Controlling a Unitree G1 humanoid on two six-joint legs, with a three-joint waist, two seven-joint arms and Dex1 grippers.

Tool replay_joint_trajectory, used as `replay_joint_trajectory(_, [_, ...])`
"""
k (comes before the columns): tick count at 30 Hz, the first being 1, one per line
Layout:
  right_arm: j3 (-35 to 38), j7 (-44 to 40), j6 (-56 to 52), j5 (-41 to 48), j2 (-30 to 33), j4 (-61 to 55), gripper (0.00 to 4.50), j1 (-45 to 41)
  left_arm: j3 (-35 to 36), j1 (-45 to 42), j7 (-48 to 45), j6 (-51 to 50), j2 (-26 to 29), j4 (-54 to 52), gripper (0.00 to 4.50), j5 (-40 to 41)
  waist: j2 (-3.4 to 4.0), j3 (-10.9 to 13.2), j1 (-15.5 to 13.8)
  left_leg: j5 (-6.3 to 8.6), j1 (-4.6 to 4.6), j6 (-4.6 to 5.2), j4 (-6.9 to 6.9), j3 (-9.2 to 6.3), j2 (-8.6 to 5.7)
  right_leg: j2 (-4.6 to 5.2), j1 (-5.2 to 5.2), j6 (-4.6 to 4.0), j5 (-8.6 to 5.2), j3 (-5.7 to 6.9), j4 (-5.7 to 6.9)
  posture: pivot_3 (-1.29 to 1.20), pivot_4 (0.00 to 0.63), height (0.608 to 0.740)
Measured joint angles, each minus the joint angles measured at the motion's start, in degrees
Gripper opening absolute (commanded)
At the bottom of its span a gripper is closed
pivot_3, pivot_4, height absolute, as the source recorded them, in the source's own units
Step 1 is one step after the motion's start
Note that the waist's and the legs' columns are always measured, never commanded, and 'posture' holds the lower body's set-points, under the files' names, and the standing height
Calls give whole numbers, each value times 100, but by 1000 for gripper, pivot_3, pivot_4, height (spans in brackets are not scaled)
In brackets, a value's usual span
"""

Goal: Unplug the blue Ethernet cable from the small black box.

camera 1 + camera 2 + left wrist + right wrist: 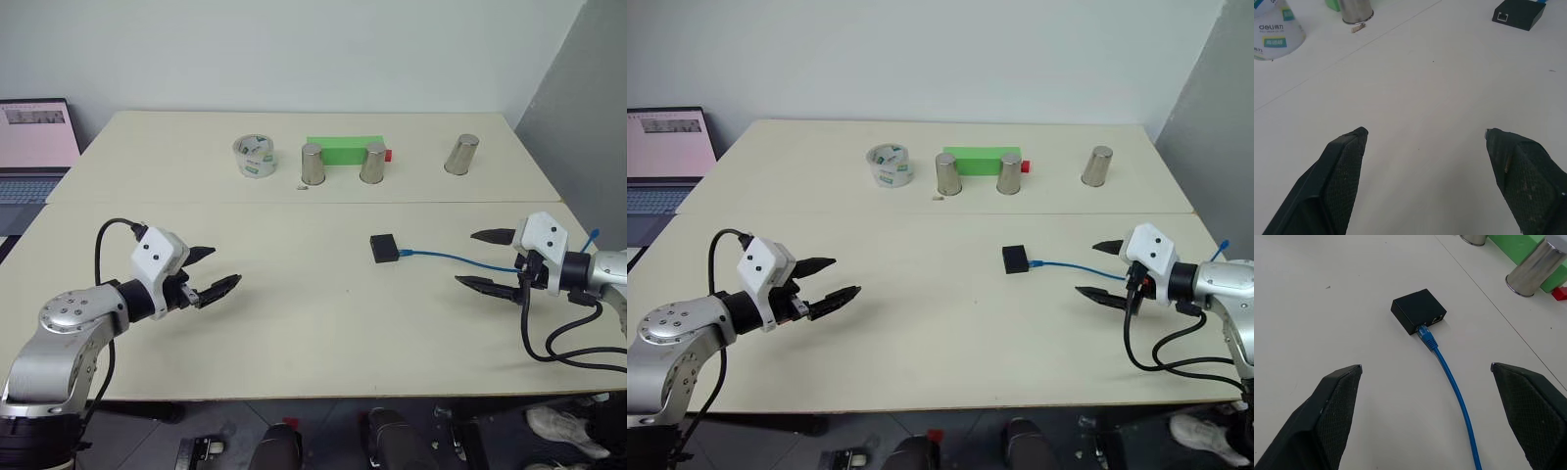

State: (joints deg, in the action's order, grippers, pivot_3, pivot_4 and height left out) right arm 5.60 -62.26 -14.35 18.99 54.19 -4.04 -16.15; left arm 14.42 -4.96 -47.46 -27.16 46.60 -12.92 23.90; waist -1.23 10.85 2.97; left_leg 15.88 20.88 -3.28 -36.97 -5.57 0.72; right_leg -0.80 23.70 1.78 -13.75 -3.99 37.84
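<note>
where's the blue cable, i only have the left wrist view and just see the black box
Observer: The blue Ethernet cable is plugged into the small black box on the side facing the right gripper.
Operator: is right holding it
Observer: No, the right gripper is open, with the cable running on the table between its fingers.
Operator: anything near the box
Observer: Three steel cups, a green block and a tape roll stand farther back on the table, apart from the box.
</note>
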Motion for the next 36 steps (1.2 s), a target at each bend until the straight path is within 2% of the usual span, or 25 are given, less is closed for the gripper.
replay_joint_trajectory(13, [-14, -8, 27, -79, -14, 30, 4483, -29, -1, 75, -189, 35, 57, -11, 4105, 4, 0, 0, 1, 0, 0, 0, -1, 2, 0, 0, 0, 0, 0, -1, 0, 0, 150, 740])
replay_joint_trajectory(18, [-370, 147, 184, -421, -415, 540, 4483, -487, -126, -92, -184, 24, -31, -100, 4105, 18, 0, 0, 18, 0, -4, 0, -3, 5, -1, 0, -1, 1, 1, -4, 6, 0, 150, 740])
replay_joint_trajectory(25, [-1325, 358, 813, -1337, -1355, 2452, 4483, -1752, -811, -404, -223, 3, -270, -233, 4105, -11, 1, 0, 31, 0, -4, 0, -3, 7, -1, -1, 2, 1, 2, -6, 10, 0, 150, 740])
replay_joint_trajectory(32, [-1867, 178, 1535, -1900, -2058, 4572, 4483, -2952, -1144, -636, -320, 12, -347, -238, 4105, -40, 2, 1, 33, -1, 0, 0, -1, 9, -2, 1, 6, -29, 17, -8, 8, 0, 150, 740])
replay_joint_trajectory(35, [-2083, -116, 1838, -2188, -2234, 5438, 4027, -3498, -1290, -669, -323, 21, -412, -254, 4105, -60, 2, 1, 35, 0, -2, 0, -1, 6, -2, 1, 5, -30, 17, -6, 10, 0, 150, 740])
replay_joint_trajectory(36, [-2109, -210, 1914, -2241, -2247, 5613, 3732, -3604, -1300, -656, -323, 21, -412, -254, 4105, -75, 2, 1, 35, 0, -2, 0, 0, 4, -1, 0, 5, -30, 17, -4, 10, 0, 150, 740])
